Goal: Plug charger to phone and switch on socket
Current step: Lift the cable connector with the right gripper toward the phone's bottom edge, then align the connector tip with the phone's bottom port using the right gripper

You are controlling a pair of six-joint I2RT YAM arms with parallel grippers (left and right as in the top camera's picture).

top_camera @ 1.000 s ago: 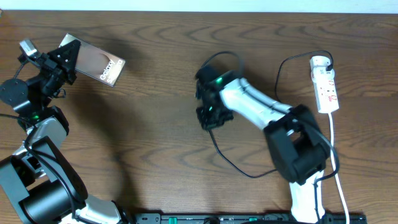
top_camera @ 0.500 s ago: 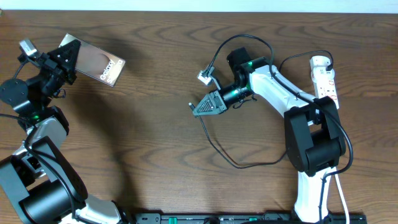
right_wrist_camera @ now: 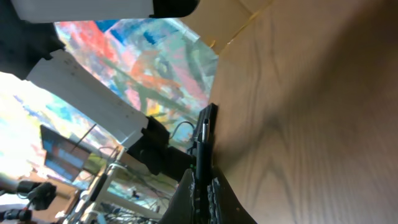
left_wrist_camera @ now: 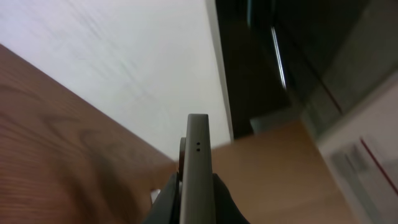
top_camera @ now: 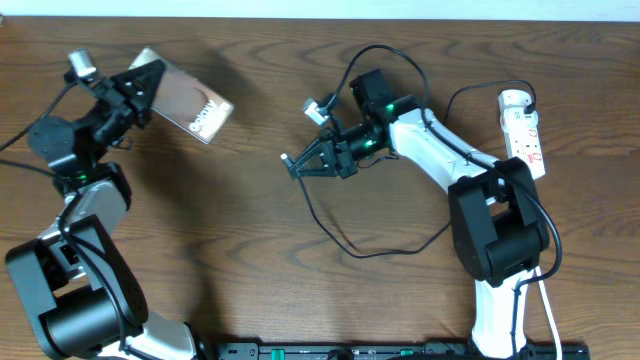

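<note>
My left gripper (top_camera: 140,85) is shut on the phone (top_camera: 193,104), a glossy brown slab with pale lettering, held above the table at the upper left. In the left wrist view its grey edge (left_wrist_camera: 198,155) stands between the shut fingers (left_wrist_camera: 196,196). My right gripper (top_camera: 305,162) is shut on the charger's plug end (top_camera: 288,160), its tip pointing left toward the phone, with a wide gap between them. The black cable (top_camera: 345,240) loops below across the table. In the right wrist view the plug (right_wrist_camera: 204,146) sticks out between the fingers (right_wrist_camera: 203,186). The white socket strip (top_camera: 524,135) lies at the far right.
The strip's white cord (top_camera: 540,270) runs down the right side past the right arm's base (top_camera: 495,240). A small white camera is mounted by the right wrist. The black adapter is plugged into the strip's top end.
My left gripper has swung the phone to the right. My right gripper has risen from the table and moved left with the charger plug, its tip now pointing at the phone.
</note>
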